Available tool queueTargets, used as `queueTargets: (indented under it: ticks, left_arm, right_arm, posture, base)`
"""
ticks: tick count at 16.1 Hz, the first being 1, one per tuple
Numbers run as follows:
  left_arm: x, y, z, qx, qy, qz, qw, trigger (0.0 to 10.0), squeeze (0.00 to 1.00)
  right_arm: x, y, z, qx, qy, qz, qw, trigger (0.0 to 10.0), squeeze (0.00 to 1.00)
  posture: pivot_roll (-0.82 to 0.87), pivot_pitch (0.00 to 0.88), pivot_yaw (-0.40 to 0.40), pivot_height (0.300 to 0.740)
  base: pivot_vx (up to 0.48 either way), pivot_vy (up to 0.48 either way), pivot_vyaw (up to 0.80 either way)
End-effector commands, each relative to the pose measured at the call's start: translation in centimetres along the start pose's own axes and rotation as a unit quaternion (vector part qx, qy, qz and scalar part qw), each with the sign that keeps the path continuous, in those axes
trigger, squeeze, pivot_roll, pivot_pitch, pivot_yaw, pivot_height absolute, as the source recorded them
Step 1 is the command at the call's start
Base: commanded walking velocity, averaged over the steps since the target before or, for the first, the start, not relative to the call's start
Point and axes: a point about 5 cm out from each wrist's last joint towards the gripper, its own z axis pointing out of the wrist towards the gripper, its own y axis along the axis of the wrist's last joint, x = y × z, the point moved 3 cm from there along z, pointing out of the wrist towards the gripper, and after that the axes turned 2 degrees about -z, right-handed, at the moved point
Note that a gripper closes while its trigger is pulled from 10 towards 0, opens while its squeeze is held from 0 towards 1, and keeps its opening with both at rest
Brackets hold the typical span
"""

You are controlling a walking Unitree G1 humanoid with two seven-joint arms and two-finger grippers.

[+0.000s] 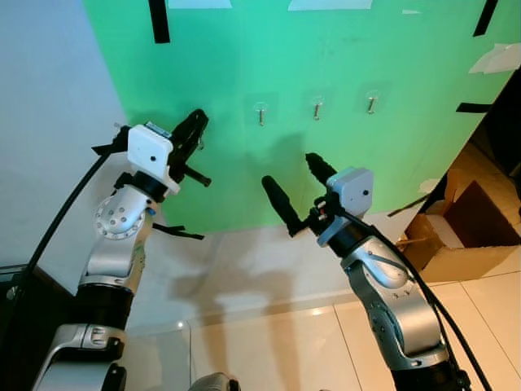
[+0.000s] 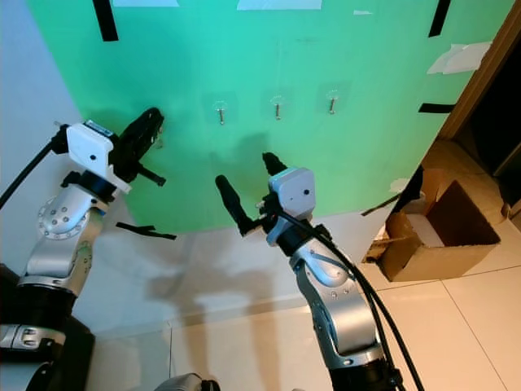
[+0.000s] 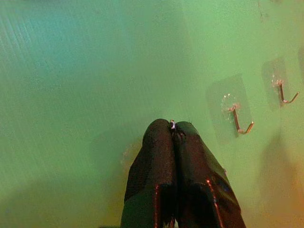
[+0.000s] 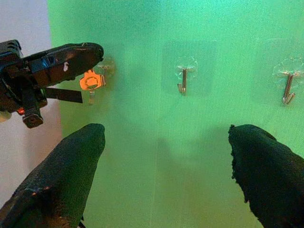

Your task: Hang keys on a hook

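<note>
While pinched: keys (image 4: 91,80) at left gripper (image 4: 97,52) fingertips.

a green board (image 1: 342,57) was seen fixed against a pale grey-white wall (image 1: 49,122), held at its edges by strips of black tape (image 1: 159,20) and pieces of white tape (image 1: 330,4). the floor (image 1: 269,342) below was laid with glossy cream tiles, on which soft shadows and small bright reflections of light were cast. an open brown cardboard box (image 1: 468,224) was set on the floor at the right, beside a wooden door frame (image 2: 488,61) with a dark opening behind it. a dark piece of furniture (image 1: 16,293) was partly seen at the lower left.
</note>
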Motion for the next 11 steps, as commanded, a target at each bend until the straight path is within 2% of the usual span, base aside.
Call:
queueTargets:
  ticks: [1, 5, 7, 11]
  left_arm:
    - [0.0, 0.4, -0.1, -0.002, -0.008, 0.003, 1.000, 10.0, 0.00]
    - [0.5, 0.9, -0.6, 0.002, -0.013, 0.002, 1.000, 10.0, 0.00]
    - [1.5, 2.1, -0.4, -0.006, -0.003, -0.020, 1.000, 10.0, 0.00]
    - [0.7, 3.0, 0.0, 0.007, -0.051, -0.065, 0.997, 10.0, 0.00]
  right_arm:
    - [0.0, 0.3, -0.2, -0.005, -0.001, -0.007, 1.000, 10.0, 0.00]
    - [0.1, 0.3, 0.1, -0.006, 0.006, -0.006, 1.000, 10.0, 0.00]
    - [0.4, 0.3, 0.3, -0.007, 0.017, -0.005, 1.000, 10.0, 0.00]
    - [0.8, 0.3, 0.6, -0.009, 0.030, -0.003, 1.000, 10.0, 0.00]
  posture:
    - [-0.02, 0.000, 0.054, 0.740]
    - [-0.01, 0.000, 0.044, 0.740]
    - [0.01, 0.000, 0.024, 0.740]
    - [0.02, 0.000, 0.015, 0.740]
  base:
    - [0.000, 0.000, 0.00]
    - [0.000, 0.000, 0.00]
    - [0.000, 0.000, 0.00]
    - [0.000, 0.000, 0.00]
